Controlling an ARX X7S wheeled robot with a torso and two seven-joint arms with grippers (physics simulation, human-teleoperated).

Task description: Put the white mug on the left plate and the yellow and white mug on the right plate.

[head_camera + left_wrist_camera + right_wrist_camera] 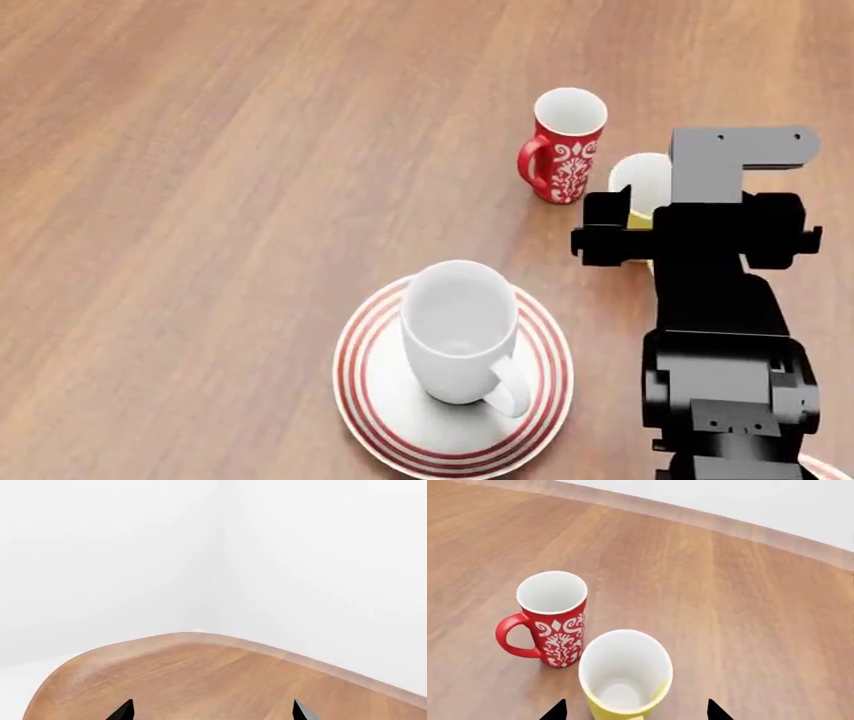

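Observation:
The white mug (458,325) stands upright on the left plate (367,395), handle toward the near right. The yellow and white mug (624,675) stands upright on the table beside the red mug. My right gripper (635,712) is open, one black fingertip (557,711) on each side of the yellow mug and not touching it. In the head view my right arm (721,260) hides most of that mug (643,175). My left gripper (212,712) is open with nothing between its fingers, over a rounded table corner (73,675). A thin red-white sliver at the head view's bottom right corner (825,466) may be the right plate.
A red mug (567,145) with a white floral pattern stands just left of the yellow mug, handle pointing left, also in the right wrist view (554,620). The wooden table (200,150) stretches to the left and far side. White walls lie beyond its edge.

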